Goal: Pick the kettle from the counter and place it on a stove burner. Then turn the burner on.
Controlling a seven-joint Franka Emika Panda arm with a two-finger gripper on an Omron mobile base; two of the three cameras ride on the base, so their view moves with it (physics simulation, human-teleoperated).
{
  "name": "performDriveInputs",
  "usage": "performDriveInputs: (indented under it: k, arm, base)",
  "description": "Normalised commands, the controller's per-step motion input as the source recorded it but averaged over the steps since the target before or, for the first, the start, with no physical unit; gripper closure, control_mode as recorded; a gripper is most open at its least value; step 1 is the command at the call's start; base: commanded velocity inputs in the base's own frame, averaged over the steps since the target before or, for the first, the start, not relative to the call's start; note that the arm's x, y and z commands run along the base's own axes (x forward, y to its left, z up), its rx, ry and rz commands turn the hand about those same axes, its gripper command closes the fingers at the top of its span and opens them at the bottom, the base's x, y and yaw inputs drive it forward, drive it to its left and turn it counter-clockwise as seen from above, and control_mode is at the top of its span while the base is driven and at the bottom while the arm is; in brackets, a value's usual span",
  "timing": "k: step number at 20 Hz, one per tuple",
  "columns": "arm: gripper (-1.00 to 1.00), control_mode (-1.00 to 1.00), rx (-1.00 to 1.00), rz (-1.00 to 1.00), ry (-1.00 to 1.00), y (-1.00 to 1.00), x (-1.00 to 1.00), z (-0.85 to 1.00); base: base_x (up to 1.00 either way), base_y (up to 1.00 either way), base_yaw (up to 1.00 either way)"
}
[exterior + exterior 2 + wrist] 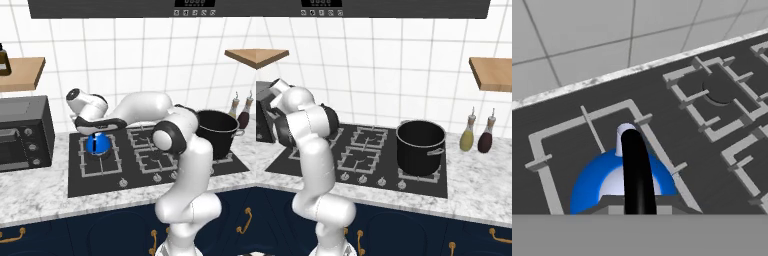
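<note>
Two fingers of the gripper (pixel 96 134) are pinched tight on the thin black handle (pixel 637 172) of the kettle (pixel 97 145), which hangs directly beneath them over the big grate of the burner (pixel 98 155), apparently so it lands centred.

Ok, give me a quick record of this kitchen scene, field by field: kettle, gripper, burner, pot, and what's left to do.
kettle: blue kettle over the large left grate, handle in the grip
gripper: gripper shut on the kettle's black handle
stove burner: largest grate, left side of the cooktop
pot: black stockpot on the right grates
bottles: two bottles on the counter
remaining: release the kettle, turn the burner on
</note>
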Motion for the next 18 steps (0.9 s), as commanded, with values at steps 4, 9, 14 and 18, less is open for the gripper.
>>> performDriveInputs:
  k: [4, 9, 14, 18]
  arm:
    - [1.00, -1.00, 0.03, 0.00, 0.00, 0.00, 0.18, -0.21]
    - [1.00, -1.00, 0.03, 0.00, -0.01, 0.00, 0.15, -0.28]
    - [-1.00, -1.00, 0.00, 0.00, -0.02, 0.00, 0.08, -0.13]
    - [-1.00, -1.00, 0.00, 0.00, 0.00, 0.00, 0.00, 0.00]
  base:
    - [0.00, 0.00, 0.00]
    - [0.00, 0.00, 0.00]
    - [0.00, 0.00, 0.00]
    - [0.00, 0.00, 0.00]
